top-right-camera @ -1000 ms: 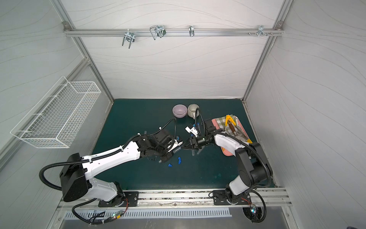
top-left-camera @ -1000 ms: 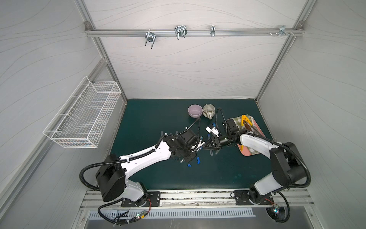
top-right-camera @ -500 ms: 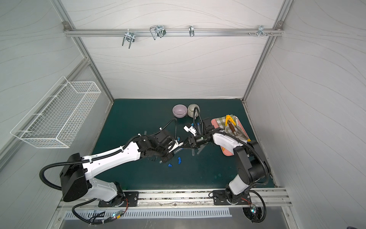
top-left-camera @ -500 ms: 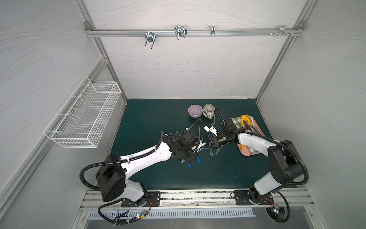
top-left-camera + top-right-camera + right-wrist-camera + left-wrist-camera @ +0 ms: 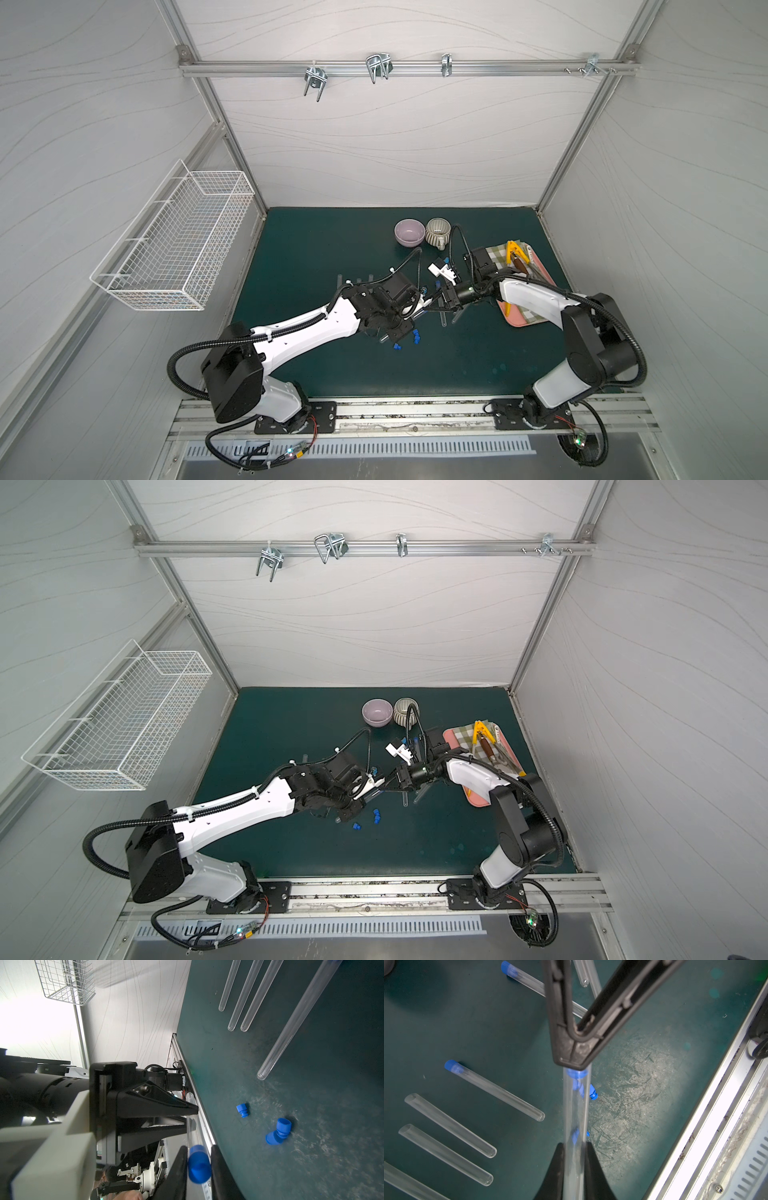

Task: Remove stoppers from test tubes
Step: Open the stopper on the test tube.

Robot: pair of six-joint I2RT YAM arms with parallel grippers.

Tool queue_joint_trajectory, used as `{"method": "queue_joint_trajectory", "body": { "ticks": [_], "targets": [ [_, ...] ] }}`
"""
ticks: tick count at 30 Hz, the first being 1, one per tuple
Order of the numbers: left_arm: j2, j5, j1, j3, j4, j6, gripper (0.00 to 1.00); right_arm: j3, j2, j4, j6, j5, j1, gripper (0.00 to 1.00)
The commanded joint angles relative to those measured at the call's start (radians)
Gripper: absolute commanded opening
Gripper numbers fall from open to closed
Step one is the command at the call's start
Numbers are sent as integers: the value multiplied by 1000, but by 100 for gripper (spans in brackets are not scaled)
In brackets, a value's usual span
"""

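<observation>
A clear test tube point(image 5: 575, 1118) is held off the mat by my left gripper point(image 5: 574, 1145), which is shut round its lower length. The tube's open end carries a blue stopper point(image 5: 199, 1164). My right gripper point(image 5: 198, 1153) is shut on that stopper, a finger pressed against each side. In both top views the two grippers point(image 5: 419, 309) point(image 5: 386, 782) meet tip to tip over the middle of the mat. Three loose stoppers point(image 5: 414, 336) lie just in front of them. Stoppered tubes point(image 5: 494, 1091) and open tubes point(image 5: 450, 1125) lie on the mat.
A lilac bowl point(image 5: 409, 232) and a striped cup point(image 5: 437, 231) stand at the back. A pink tray point(image 5: 519, 320) with a checked cloth and yellow-handled tools point(image 5: 515, 251) is on the right. Several tubes point(image 5: 443, 318) lie beside the right wrist. A wire basket point(image 5: 178, 245) hangs on the left wall.
My right gripper has moved left to the tube's end and its fingers have closed in on the stopper. The left gripper has kept its hold on the tube.
</observation>
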Motion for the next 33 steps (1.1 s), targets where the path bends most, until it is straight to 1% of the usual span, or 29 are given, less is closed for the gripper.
{"method": "queue_joint_trajectory", "body": {
  "ticks": [1,16,21,33],
  "targets": [
    [-10,-4,-5,1,28,18,0,4,7,0,-19,-34,7,20],
    [-7,-26,-5,0,32,14,0,-1,4,-1,-21,-32,7,12],
    [-4,-39,-5,-2,32,12,0,-13,-8,40,10,-60,1,10],
    [4,-73,-5,-4,28,17,0,-13,-26,3,-13,-43,-35,8]
  ]
}}
